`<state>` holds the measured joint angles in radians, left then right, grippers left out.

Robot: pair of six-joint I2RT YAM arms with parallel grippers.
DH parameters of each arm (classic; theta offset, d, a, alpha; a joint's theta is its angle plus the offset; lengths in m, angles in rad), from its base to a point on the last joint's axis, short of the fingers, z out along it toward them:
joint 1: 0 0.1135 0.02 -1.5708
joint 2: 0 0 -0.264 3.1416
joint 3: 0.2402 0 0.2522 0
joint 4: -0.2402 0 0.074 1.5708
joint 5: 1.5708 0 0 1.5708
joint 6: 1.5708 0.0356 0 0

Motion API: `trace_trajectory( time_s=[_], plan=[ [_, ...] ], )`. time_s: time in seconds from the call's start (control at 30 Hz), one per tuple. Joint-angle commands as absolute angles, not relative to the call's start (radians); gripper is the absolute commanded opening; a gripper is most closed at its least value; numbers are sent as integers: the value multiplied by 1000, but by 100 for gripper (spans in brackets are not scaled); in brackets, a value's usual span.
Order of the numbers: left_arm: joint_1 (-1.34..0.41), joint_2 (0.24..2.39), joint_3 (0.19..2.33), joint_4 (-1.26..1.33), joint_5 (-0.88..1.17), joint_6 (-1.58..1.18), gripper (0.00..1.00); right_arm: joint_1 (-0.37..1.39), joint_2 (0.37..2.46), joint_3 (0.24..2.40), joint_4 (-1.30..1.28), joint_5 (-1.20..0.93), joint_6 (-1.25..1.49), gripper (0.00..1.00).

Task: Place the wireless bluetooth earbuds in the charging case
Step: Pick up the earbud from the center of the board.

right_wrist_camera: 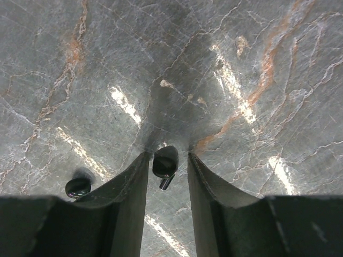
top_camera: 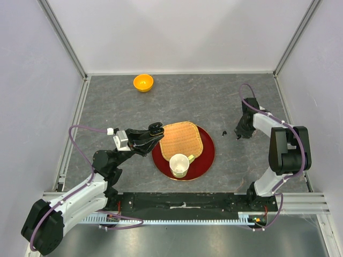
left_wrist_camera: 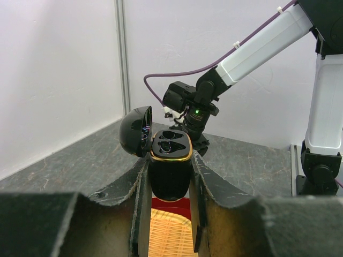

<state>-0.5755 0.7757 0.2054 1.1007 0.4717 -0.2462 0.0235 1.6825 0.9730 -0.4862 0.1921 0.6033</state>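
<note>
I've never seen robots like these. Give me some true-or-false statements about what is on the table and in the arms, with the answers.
1. The left end effector holds a black charging case with its lid open. True.
2. The cream cup stands on bare table. False: it stands inside the red plate, at the edge of the woven mat.
3. A black earbud lies between the fingers of the right end effector. True.
4. The orange bowl sits on the woven mat. False: it stands alone on the table, near the far edge.
5. Only one earbud is visible. False: a second black earbud lies beside those fingers.
</note>
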Motion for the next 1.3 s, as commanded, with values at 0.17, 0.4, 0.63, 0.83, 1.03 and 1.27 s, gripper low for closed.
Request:
trace_trajectory(
  time_s=[0.17, 0.4, 0.63, 0.83, 1.03, 1.27],
  plan=[
    [-578, 767, 196, 1132, 446, -210, 2, 48, 1672, 992, -499, 230, 617, 44],
    [-578, 762, 193, 1132, 445, -212, 2, 48, 1690, 991, -500, 241, 620, 43],
    [-578, 762, 192, 1129, 442, -210, 2, 49, 1695, 992, -500, 242, 618, 40],
    [-578, 767, 193, 1131, 440, -210, 2, 51, 1694, 996, -497, 235, 623, 36],
    [-578, 765, 193, 1129, 439, -212, 2, 54, 1697, 996, -495, 232, 624, 34],
    [-578, 764, 196, 1123, 437, -210, 2, 57, 1695, 1000, -495, 235, 614, 26]
  ],
)
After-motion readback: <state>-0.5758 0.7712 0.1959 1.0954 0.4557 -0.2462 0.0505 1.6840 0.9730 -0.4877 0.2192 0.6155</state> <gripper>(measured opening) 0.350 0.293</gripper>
